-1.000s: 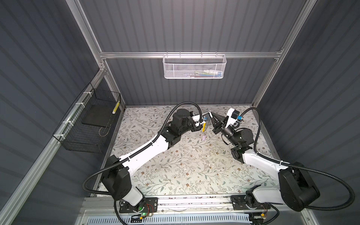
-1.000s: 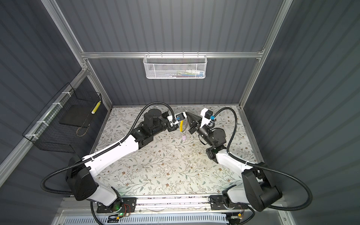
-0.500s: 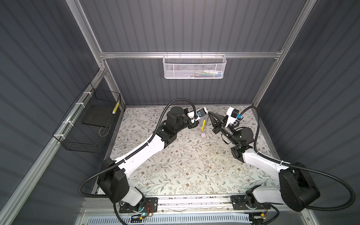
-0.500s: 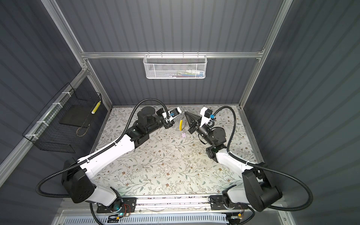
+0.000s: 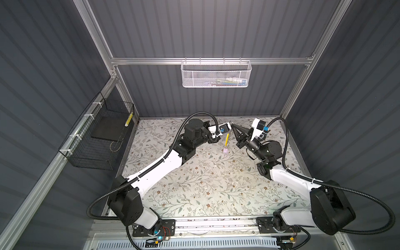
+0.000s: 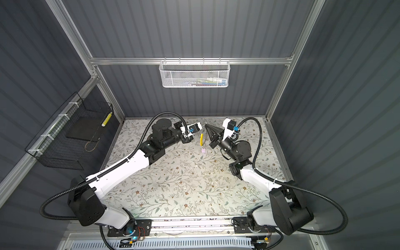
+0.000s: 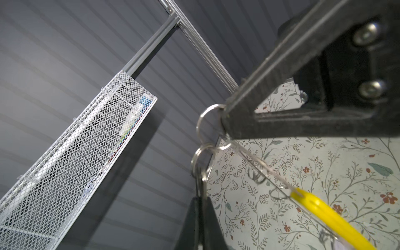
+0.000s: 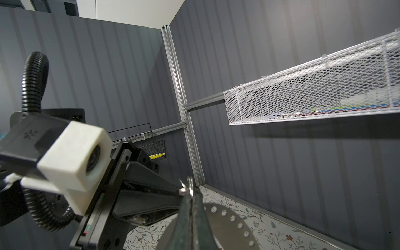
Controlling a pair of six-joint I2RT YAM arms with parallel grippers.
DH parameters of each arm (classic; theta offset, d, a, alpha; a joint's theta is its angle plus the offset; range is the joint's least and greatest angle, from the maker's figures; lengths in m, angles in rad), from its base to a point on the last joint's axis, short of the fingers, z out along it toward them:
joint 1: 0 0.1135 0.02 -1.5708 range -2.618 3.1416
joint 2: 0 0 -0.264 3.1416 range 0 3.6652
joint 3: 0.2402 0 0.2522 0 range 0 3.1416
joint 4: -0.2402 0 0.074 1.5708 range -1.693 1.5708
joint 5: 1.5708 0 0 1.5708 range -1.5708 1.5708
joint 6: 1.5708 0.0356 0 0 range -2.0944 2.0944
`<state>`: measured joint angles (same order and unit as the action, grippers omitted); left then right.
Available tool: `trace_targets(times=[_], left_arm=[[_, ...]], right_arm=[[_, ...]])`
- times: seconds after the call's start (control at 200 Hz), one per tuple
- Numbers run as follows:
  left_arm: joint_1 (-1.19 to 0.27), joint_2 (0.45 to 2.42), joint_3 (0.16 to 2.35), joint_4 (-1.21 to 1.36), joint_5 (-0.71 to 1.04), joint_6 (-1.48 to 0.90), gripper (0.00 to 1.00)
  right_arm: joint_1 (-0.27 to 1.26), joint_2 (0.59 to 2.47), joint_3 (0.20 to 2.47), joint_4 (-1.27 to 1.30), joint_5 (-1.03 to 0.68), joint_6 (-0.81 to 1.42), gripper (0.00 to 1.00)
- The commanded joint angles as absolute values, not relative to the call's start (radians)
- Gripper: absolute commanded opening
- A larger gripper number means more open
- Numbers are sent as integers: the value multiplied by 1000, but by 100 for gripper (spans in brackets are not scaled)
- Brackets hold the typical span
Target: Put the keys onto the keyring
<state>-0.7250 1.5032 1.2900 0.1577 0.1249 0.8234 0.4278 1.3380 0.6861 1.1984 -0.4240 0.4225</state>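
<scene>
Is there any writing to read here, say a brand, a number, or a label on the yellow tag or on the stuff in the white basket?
No text can be read in any view.
Yellow tag: no print shows.
Packets in the white mesh basket: coloured print, too blurred to read.

The white-and-black left arm (image 5: 164, 165) stretches from the front rail toward the back centre, elbow low. Its black two-fingered left gripper (image 7: 200, 202) is pressed closed. The white-and-black right arm (image 5: 287, 176) folds inward, and its black wedge-shaped right gripper (image 8: 192, 199) is also closed. The two tips meet aloft, seemingly almost touching, though contact is hard to judge.
</scene>
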Motion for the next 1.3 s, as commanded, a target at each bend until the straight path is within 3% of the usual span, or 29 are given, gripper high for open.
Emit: trace_targets(times=[0.0,0.35,0.69,0.825,0.91,1.015,1.145,1.296], left_arm=[[-724,1474,1264,168,177,936,2],[-740,1482,1223,210,190,1027,0],[-695,1485,1266,169,156,973,3],[-661,1485,1276,168,210,895,11],[-650,1487,1282,161,247,829,37],[-638,1483,1273,160,321,739,48],[-635,1477,1253,163,434,629,53],[-633,1479,1231,272,484,441,52]], right_arm=[[422,1338,718,1229,-435,445,0],[412,1368,730,1285,-451,517,0],[407,1351,723,1233,-460,515,0],[406,1339,710,1239,-460,513,0],[406,1333,706,1239,-463,514,0],[403,1332,701,1250,-466,516,0],[399,1333,703,1249,-478,520,0],[396,1334,703,1251,-491,514,0]])
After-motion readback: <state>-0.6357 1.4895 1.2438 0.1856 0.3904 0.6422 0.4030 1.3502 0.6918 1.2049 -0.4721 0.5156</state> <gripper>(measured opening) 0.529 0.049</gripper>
